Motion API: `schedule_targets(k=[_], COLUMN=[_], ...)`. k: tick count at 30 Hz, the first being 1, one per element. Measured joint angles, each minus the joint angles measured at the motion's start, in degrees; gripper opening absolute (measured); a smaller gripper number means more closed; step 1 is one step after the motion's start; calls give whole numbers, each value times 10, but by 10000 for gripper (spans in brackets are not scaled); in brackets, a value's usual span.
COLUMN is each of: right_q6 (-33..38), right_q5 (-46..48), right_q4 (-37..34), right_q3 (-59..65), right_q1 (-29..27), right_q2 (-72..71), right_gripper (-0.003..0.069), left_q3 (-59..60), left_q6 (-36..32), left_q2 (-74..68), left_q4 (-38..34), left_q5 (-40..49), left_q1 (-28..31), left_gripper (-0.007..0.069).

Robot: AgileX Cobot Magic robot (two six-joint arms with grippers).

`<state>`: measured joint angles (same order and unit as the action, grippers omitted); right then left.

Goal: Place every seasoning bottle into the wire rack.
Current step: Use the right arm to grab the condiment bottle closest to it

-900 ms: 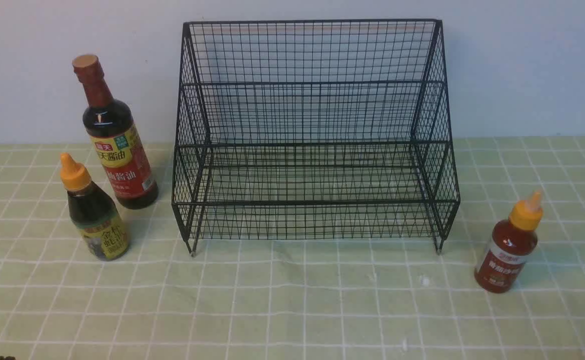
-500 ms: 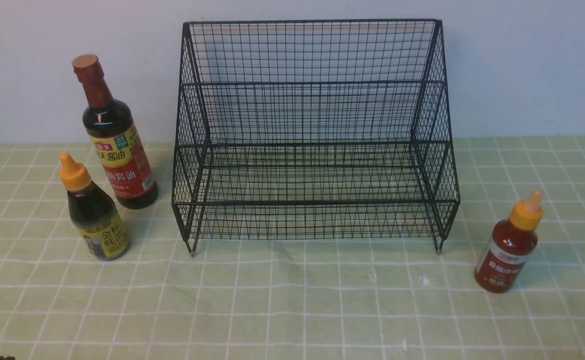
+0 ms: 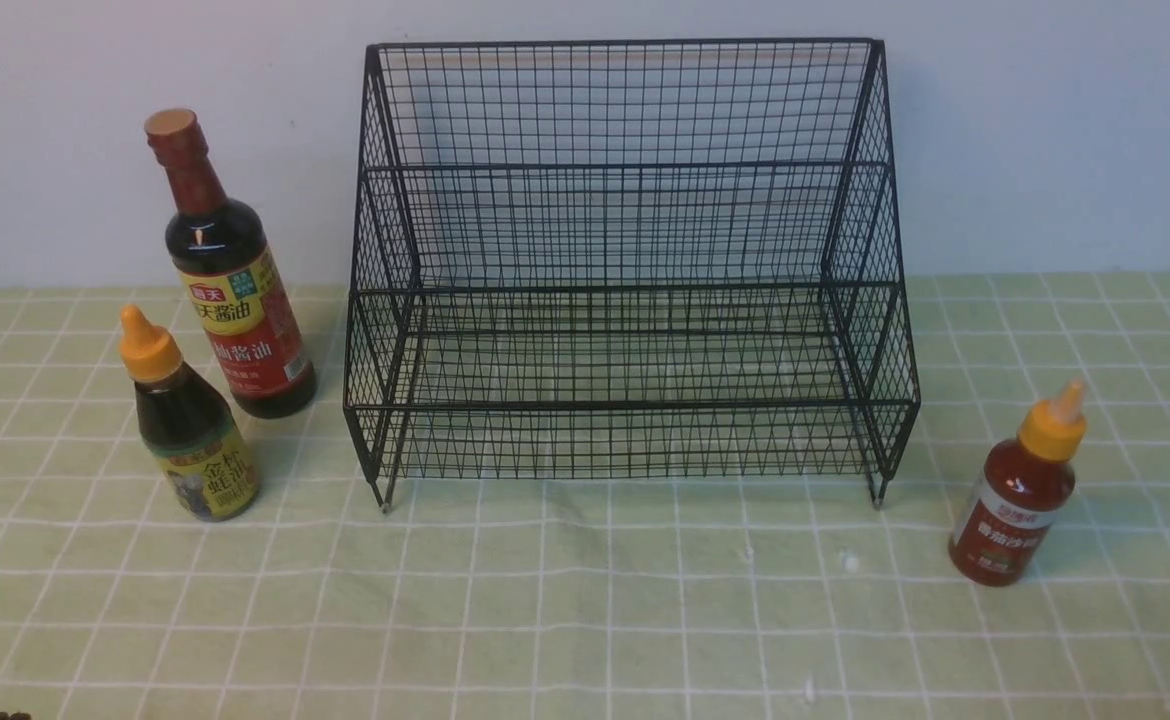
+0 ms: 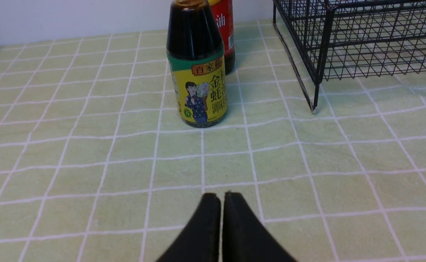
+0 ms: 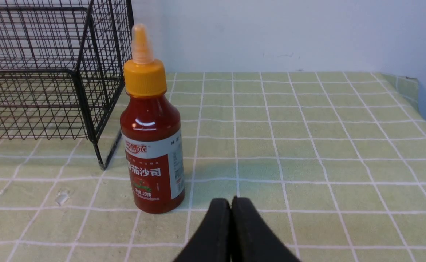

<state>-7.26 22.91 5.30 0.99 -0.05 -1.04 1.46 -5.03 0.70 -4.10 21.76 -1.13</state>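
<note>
Front view: green white-gridded tablecloth (image 3: pixel 585 600) below pale wall (image 3: pixel 1045 130); left hand (image 4: pixel 221 196), right hand (image 5: pixel 231 202) both pressed together, empty

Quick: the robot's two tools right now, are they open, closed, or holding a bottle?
Left tool: closed, holding nothing; the yellow-label bottle stands apart from it.
Right tool: closed, holding nothing; the red-sauce bottle stands apart from it.

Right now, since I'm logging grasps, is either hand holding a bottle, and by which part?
Nothing is held. The left hand and the right hand are both shut and empty.
</note>
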Motion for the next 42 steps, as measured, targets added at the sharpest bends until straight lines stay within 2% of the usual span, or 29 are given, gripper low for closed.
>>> schedule_targets(k=[4,8,11,12,15,19,25,29,32,38,42], right_q6=[-2,-26,-89,-97,-149,-147,-141,-117,-87,6,60], right_q5=[-6,-56,-136,-149,-206,-225,-259,-180,-68,200,341], right_q4=[-7,-73,-200,-216,-335,-372,-378,-310,-246,-165,-122], right_q3=[1,6,6,6,6,6,-3,-90,-203,-445,-591], right_q1=[0,0,0,0,0,0,5,22,29,29,29], right_q2=[0,0,0,0,0,0,0,11,74,296,459], right_gripper=[-15,-15,-15,-15,-15,-15,-15,-15,-15,-15,-3], left_q3=[0,0,0,0,0,0,0,0,0,0,0], left_q6=[0,0,0,0,0,0,0,0,0,0,0], left_q2=[0,0,0,0,0,0,0,0,0,0,0], left_q4=[0,0,0,0,0,0,0,0,0,0,0], left_q5=[0,0,0,0,0,0,0,0,0,0,0], left_q1=[0,0,0,0,0,0,0,0,0,0,0], left_gripper=[-6,-6,-6,-6,-6,-6,-6,-6,-6,-6,-6])
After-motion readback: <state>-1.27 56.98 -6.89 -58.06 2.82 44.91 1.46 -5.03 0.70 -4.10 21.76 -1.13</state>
